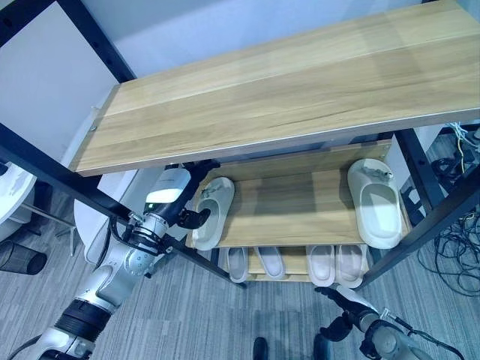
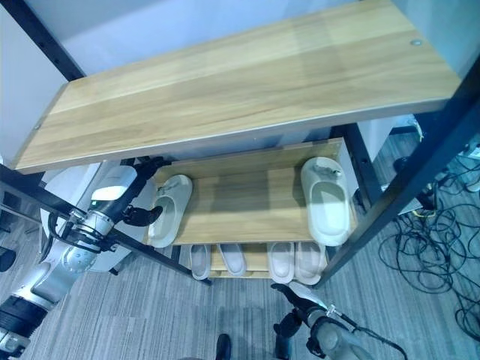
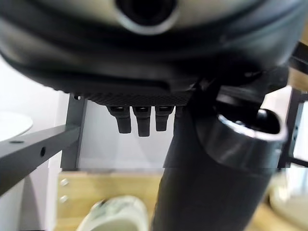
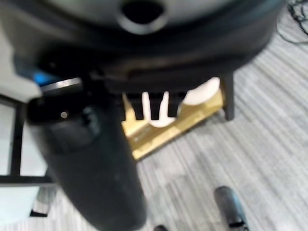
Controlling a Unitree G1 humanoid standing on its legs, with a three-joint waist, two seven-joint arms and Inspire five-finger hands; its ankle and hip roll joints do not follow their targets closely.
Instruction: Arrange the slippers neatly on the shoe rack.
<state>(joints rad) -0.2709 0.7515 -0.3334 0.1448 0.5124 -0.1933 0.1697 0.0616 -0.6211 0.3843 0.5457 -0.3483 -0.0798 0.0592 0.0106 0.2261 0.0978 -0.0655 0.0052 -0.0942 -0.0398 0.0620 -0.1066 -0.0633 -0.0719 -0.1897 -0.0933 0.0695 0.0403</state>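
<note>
I had two pale foam slippers on the middle shelf (image 1: 300,206) of the shoe rack. The left slipper (image 1: 212,212) lay at about 9 o'clock on that shelf, right at its left edge, tilted. The right slipper (image 1: 374,202) lay at about 3 o'clock, well apart from its mate, its heel overhanging the front edge. I judged them light, soft-sided and a little springy, unlikely to break but easy to nudge off an edge. The thick side wall or the strap over the toe looked like the best place to pinch.

My left hand (image 1: 193,218) was just beside the left slipper, at or very near its outer side. In the left wrist view its fingers (image 3: 138,123) hung loosely bent and I saw nothing held between them. My right hand (image 1: 341,298) hung low at about 5 o'clock, in front of the rack. Its wrist view showed its fingers (image 4: 155,111) straight, with nothing in them.

Two more pairs of slippers (image 1: 294,262) sat on the bottom shelf. The wide top shelf (image 1: 285,90) overhung everything and blocked any reach from above. The black frame post (image 1: 90,196) crowded my left arm, and loose cables (image 1: 457,247) lay on the floor at 3 o'clock.
</note>
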